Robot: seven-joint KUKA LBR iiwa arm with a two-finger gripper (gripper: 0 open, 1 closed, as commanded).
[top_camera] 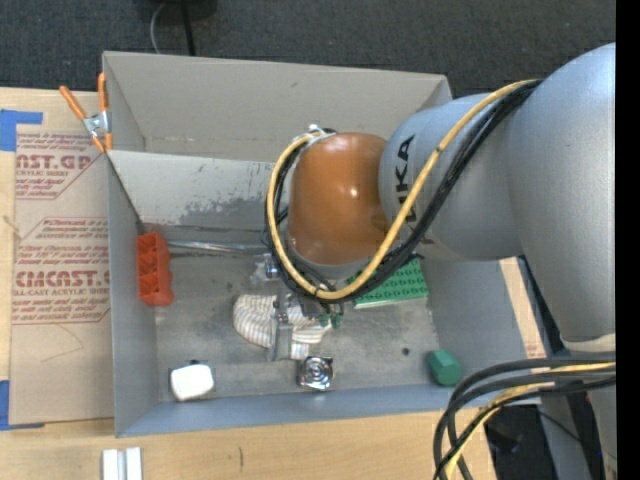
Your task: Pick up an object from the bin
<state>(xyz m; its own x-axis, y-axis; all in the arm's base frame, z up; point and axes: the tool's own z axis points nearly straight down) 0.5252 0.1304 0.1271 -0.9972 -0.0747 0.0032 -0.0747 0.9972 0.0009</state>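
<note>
White ribbed lump (255, 316), pincer (298, 340) just beside

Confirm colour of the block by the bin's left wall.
The block is orange-red, seen best in the camera view.

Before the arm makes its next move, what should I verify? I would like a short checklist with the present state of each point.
1. End effector is down inside the grey metal bin, near its middle: ok.
2. White ribbed rounded object lies right beside the end effector: ok.
3. That object is actually held: cannot tell.
4. Small shiny metal piece has room from the end effector: not ok, it lies very close.
5. Red-orange plastic block, white rounded lump and small green block lie well away: ok.
6. Flat green perforated plate is free of the arm: cannot tell, partly hidden.
</note>
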